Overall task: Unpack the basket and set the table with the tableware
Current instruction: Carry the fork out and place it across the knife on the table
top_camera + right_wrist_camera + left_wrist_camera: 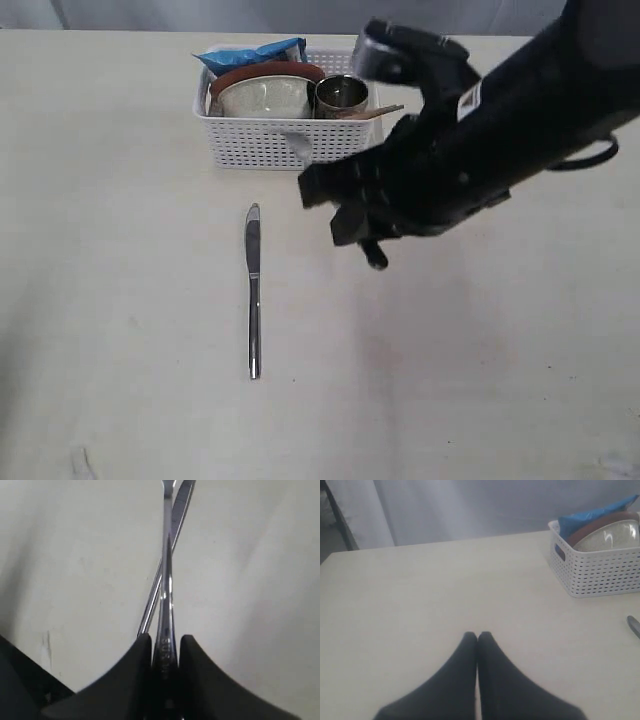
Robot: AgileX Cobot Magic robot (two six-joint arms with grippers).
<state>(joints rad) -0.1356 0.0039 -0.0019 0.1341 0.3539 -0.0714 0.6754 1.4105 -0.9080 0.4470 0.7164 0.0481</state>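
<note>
My right gripper [166, 642] is shut on the handle of a steel fork [166, 595], held edge-on above the table [120, 300]. In the exterior view this gripper [312, 188] hovers just in front of the white basket [260, 145], right of the steel knife [253, 290], which lies flat on the table. The knife [181, 505] also shows behind the fork. The basket holds a pale bowl [265, 97] on a brown-red plate [265, 70], a steel cup [341, 93] and wooden chopsticks [378, 112]. My left gripper [478, 636] is shut and empty, well above bare table.
A blue snack packet [250, 52] stands at the back of the basket. The basket [600, 575] and the knife tip [634, 626] sit at one side of the left wrist view. A grey curtain hangs beyond the table's far edge.
</note>
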